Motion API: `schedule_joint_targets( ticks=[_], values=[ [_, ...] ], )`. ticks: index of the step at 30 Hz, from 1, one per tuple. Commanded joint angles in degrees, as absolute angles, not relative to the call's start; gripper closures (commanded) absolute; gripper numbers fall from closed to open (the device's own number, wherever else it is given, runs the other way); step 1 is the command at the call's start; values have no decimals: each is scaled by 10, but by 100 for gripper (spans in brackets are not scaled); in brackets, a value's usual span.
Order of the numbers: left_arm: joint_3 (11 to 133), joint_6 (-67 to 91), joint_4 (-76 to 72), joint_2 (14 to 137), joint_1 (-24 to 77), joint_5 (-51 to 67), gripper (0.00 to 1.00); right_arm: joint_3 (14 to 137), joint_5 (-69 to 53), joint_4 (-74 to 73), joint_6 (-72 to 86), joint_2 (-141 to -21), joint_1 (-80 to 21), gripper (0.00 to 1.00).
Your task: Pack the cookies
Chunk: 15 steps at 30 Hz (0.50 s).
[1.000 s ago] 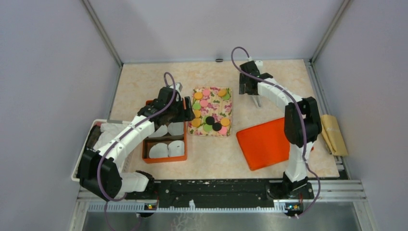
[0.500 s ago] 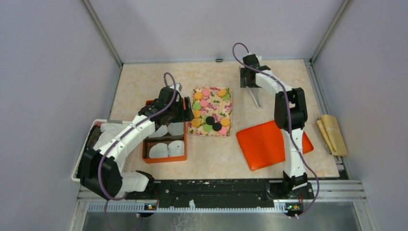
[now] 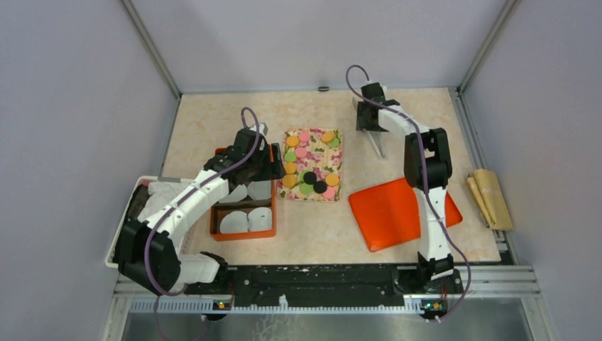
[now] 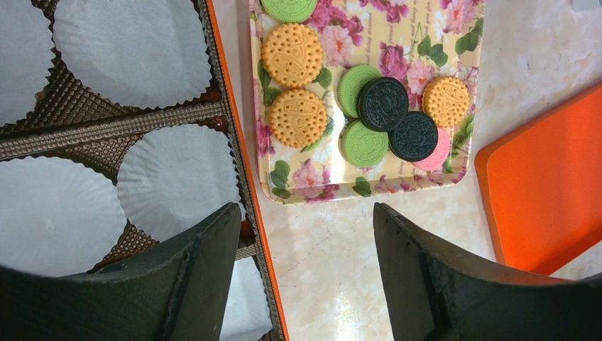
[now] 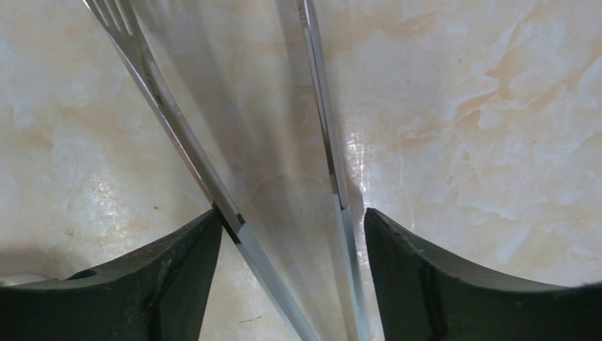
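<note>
The cookies (image 3: pixel 309 165) lie on a floral tray (image 3: pixel 336 168): several orange, green, pink and black discs. In the left wrist view they show as orange cookies (image 4: pixel 298 117), black ones (image 4: pixel 383 104) and green ones on the tray (image 4: pixel 341 28). My left gripper (image 3: pixel 275 168) is open and empty (image 4: pixel 307 213), above the gap between the tray and an orange box (image 3: pixel 241 237). My right gripper (image 3: pixel 372 129) is open at the back of the table. Its jaws straddle metal tongs (image 5: pixel 334 163), and the left finger touches one blade.
The orange box (image 4: pixel 234 142) holds white paper liners (image 4: pixel 131 50) in brown dividers. An orange lid (image 3: pixel 387 213) lies at the front right. The tongs (image 3: pixel 378 145) lie on the table. A white tray (image 3: pixel 142 199) sits far left, brown paper (image 3: pixel 493 199) at the right edge.
</note>
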<state>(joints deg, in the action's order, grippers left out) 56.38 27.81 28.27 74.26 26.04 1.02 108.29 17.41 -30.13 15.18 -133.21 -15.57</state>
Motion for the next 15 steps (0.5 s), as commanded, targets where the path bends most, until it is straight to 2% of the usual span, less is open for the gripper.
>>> schedule_joint_targets(
  ticks=[1,3,5,15],
  values=[
    [563,285,273,734,260,18,25,1050,138,-325,147,-1319,-153,38],
    [562,287,272,736,260,22,26,1044,133,-323,147,-1312,-154,47],
    [561,288,272,735,260,22,25,1033,129,-312,148,-1296,-154,52],
    [563,291,272,735,260,20,26,970,117,-268,137,-1192,-154,62]
  ],
)
